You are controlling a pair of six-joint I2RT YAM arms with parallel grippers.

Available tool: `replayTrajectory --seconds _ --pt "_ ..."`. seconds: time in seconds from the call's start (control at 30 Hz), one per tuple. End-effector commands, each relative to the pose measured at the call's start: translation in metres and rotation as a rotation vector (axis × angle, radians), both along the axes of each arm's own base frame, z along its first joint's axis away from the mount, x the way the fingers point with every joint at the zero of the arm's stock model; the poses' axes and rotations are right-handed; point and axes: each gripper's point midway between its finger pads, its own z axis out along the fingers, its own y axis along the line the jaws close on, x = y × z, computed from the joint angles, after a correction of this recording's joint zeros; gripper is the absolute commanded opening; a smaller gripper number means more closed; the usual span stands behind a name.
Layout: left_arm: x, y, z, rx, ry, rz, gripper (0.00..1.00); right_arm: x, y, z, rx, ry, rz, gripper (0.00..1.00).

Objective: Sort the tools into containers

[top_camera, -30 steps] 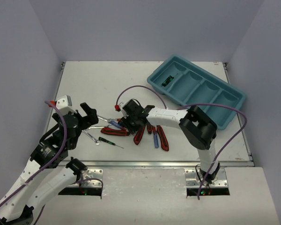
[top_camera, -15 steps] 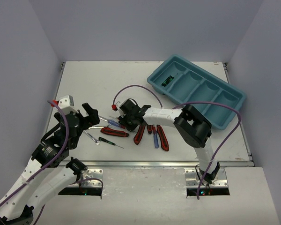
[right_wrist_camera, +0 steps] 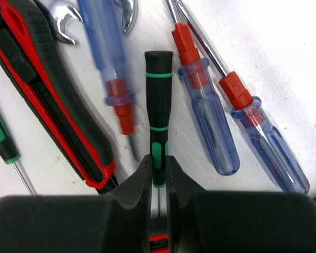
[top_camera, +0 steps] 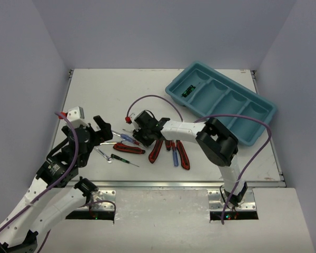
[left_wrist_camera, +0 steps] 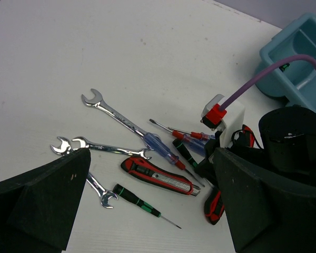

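My right gripper point(right_wrist_camera: 158, 171) is shut on the lower shaft end of a thin black-and-green screwdriver point(right_wrist_camera: 158, 95), low among the tools; it sits at mid-table in the top view point(top_camera: 142, 136). Beside it lie blue-and-red screwdrivers point(right_wrist_camera: 208, 116) and a red-and-black utility knife point(right_wrist_camera: 47, 100). My left gripper point(left_wrist_camera: 151, 168) is open and empty, above silver wrenches point(left_wrist_camera: 113, 112), the knife point(left_wrist_camera: 157, 176) and a second black-and-green screwdriver point(left_wrist_camera: 139, 203). The teal tray point(top_camera: 253, 132) lies at the back right, with a small green-and-black item point(top_camera: 188, 90) in its leftmost compartment.
Two more red-and-black knives point(top_camera: 156, 150) point(top_camera: 183, 154) and a blue screwdriver point(top_camera: 174, 155) lie right of my right gripper. A purple cable point(top_camera: 158, 100) loops over the table behind it. Grey walls stand on three sides.
My right gripper has shifted slightly left among the tools. My left gripper has edged a little toward the pile.
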Motion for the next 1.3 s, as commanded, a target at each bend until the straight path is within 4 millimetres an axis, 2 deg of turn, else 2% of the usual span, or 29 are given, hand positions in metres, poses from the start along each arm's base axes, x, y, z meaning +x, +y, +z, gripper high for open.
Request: replayTrajectory --seconds 0.0,0.17,0.3,0.47,0.57,0.77,0.87,0.93,1.03,1.2,1.27 --pt "0.006 -0.004 0.007 -0.011 -0.03 -0.006 1.0 -0.001 0.005 0.005 0.011 0.002 0.012 0.07" --pt "0.006 -0.004 0.007 -0.012 -0.031 -0.008 1.0 -0.001 0.006 0.023 0.041 -0.019 0.01 0.0" --pt "0.006 -0.003 0.008 -0.014 -0.035 -0.007 1.0 -0.001 0.006 0.026 0.043 -0.025 0.013 0.0" --pt "0.005 -0.003 0.009 -0.017 -0.04 -0.005 1.0 -0.003 0.001 0.008 -0.001 -0.001 0.015 0.11" --pt "0.005 -0.003 0.008 -0.016 -0.038 -0.005 1.0 -0.004 0.001 0.0 -0.011 0.016 0.016 0.11" --pt "0.005 -0.003 0.008 -0.015 -0.035 -0.004 1.0 -0.005 0.001 -0.003 -0.013 0.019 0.014 0.26" --pt "0.005 -0.002 0.008 -0.015 -0.037 -0.003 1.0 -0.006 -0.001 -0.007 -0.022 0.024 0.011 0.26" --pt "0.005 -0.002 0.008 -0.015 -0.036 -0.003 1.0 -0.006 -0.002 -0.009 -0.025 0.026 0.011 0.24" --pt "0.005 -0.003 0.008 -0.015 -0.037 -0.003 1.0 -0.005 0.0 -0.003 -0.015 0.019 0.013 0.16" --pt "0.005 -0.003 0.007 -0.012 -0.032 -0.003 1.0 -0.002 0.004 0.024 0.035 -0.023 0.02 0.05" --pt "0.005 -0.003 0.008 -0.013 -0.033 -0.003 1.0 0.0 0.006 0.044 0.063 -0.055 0.032 0.02"
